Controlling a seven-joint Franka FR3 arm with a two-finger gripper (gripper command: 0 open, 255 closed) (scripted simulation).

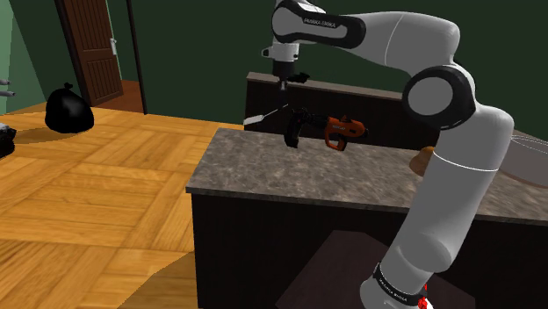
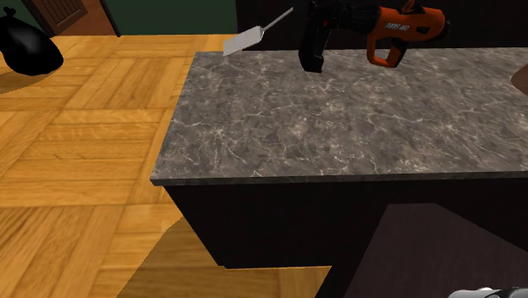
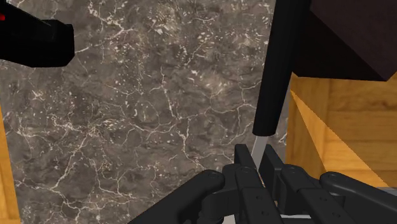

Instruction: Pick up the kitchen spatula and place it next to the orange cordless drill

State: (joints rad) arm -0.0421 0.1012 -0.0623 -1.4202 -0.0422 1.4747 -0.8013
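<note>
The end effector (image 3: 256, 156) is clamped on the spatula (image 3: 275, 76). Its two black fingers pinch the thin metal shaft just below the dark handle, which runs on ahead of them. From the grip, the pale blade (image 2: 246, 40) sticks out over the desk top. The orange and black drill (image 1: 338, 130) lies on the marbled desk top near the end effector (image 1: 283, 86), off to one side.
</note>
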